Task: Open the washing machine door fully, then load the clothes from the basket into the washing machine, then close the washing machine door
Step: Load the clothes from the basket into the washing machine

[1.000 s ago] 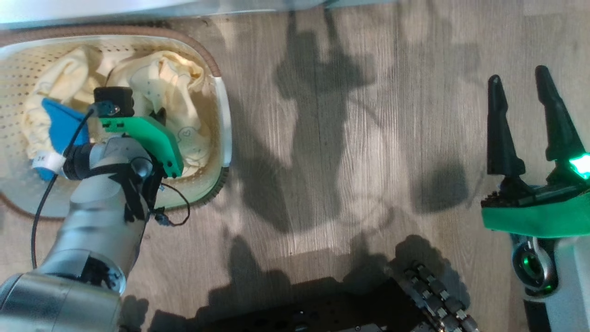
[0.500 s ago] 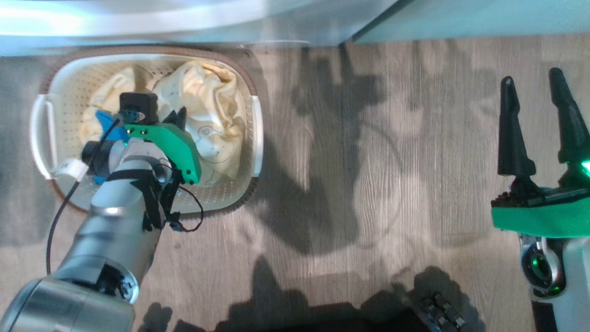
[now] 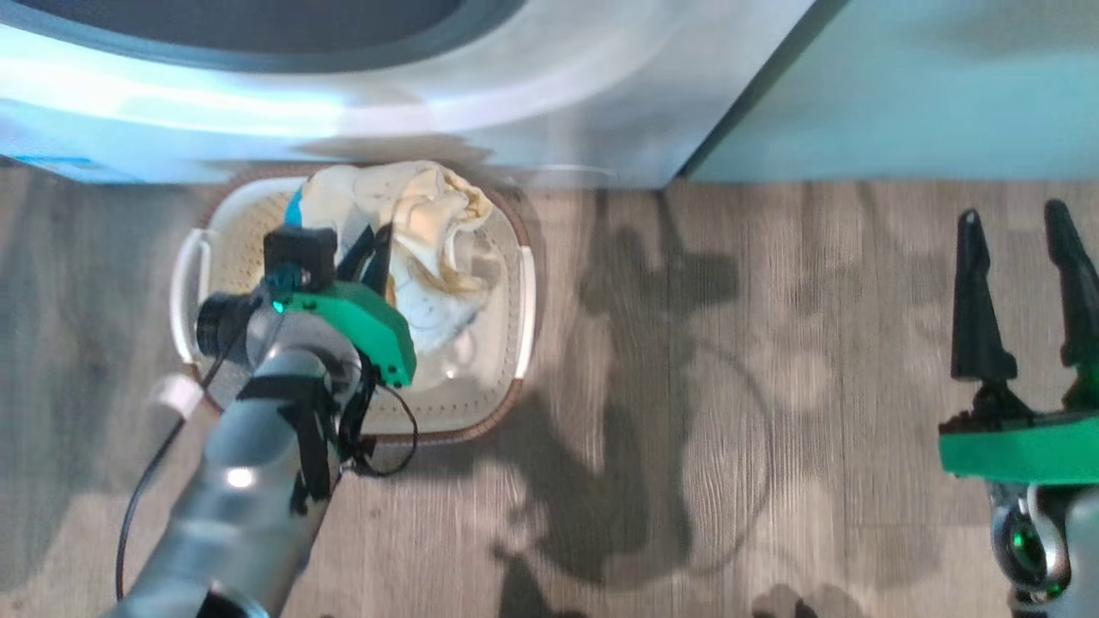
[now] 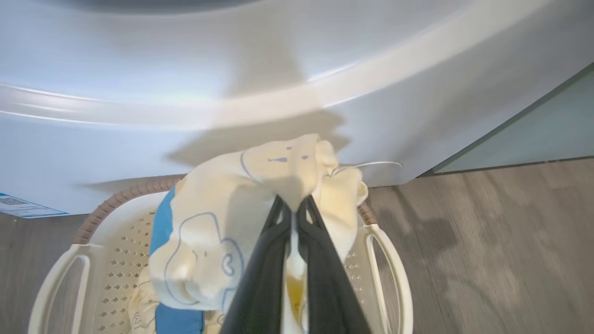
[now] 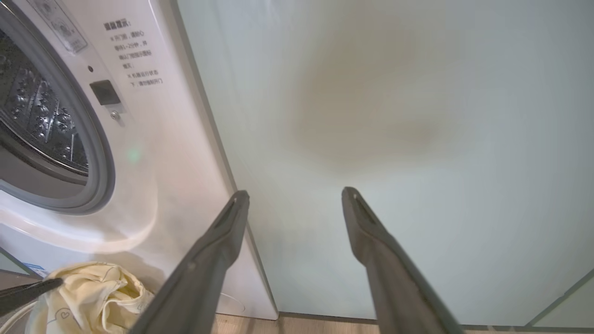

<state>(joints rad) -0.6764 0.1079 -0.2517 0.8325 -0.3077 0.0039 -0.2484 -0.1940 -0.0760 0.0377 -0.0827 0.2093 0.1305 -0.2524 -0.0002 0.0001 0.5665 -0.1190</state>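
The clothes (image 4: pixel 218 218) are pale yellow with thin blue bear outlines and a bright blue patch. The basket (image 4: pixel 116 232) is cream, dotted with small holes, with a brown rim and white handles. The washing machine (image 4: pixel 185 69) is white, its ring (image 5: pixel 100 176) grey, its drum (image 5: pixel 41 116) dimpled steel, its sticker (image 4: pixel 23 206) blue. The floor (image 3: pixel 687 343) is grey wood grain, the cabinet (image 5: pixel 394 116) pale green. The right end effector (image 3: pixel 1011 210) is black on green.

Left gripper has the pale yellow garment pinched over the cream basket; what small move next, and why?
Probably raise the left gripper toward the steel drum: it is shut on the pale yellow printed clothes, hanging over the cream perforated basket, below the white washing machine's grey rubber ring. The right gripper stands open, aside.
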